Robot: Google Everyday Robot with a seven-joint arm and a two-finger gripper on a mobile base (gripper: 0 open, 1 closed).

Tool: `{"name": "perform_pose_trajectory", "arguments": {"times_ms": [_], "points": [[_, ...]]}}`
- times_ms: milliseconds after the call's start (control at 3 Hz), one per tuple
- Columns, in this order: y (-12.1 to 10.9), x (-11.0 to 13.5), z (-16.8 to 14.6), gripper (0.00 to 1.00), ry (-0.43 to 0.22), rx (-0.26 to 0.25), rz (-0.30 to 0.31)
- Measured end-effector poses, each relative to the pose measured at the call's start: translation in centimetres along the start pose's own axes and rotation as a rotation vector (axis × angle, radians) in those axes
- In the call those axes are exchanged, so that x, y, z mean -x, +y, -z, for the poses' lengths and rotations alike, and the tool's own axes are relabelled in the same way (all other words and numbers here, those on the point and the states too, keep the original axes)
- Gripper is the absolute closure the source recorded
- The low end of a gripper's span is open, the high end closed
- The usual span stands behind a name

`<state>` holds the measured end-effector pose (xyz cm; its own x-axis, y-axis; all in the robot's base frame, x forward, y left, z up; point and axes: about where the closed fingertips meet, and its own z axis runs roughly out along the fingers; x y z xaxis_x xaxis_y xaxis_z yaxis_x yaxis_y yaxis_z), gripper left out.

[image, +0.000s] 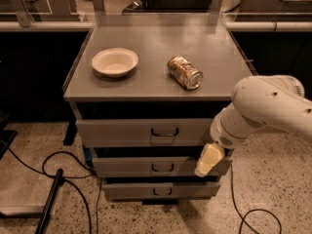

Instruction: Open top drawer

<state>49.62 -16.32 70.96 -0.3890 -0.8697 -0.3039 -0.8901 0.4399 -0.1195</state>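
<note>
Currently: gripper low at right of drawer stack

Nearest: black cable (73, 179) on the floor, right of the cabinet. White arm (263, 108) comes in from the right. Gripper (208, 160) hangs by the right end of the middle drawer (146, 166); spread or pressed together, can't tell. Top drawer (126, 130) sits just above, front looks pushed in, handle (164, 131) left of gripper, untouched. Farther back on top: bowl (115, 62) left, can (185, 72) on its side to the right, apart.

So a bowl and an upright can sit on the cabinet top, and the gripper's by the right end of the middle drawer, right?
Not quite: the camera view shows the can lying on its side, not upright. The bowl does sit left of it on the cabinet top, and the gripper is by the right end of the middle drawer.
</note>
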Motion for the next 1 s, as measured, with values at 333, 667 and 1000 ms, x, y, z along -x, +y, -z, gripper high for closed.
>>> {"name": "perform_pose_trajectory", "arguments": {"times_ms": [333,667,1000], "points": [[-1.8,-0.1,-1.3,0.0,-0.002,-0.029,-0.013],[-3.7,0.0,-2.3,0.0,0.0,-0.054,-0.008],[-4.8,0.1,-3.4,0.0,0.004,-0.063,-0.002]]}}
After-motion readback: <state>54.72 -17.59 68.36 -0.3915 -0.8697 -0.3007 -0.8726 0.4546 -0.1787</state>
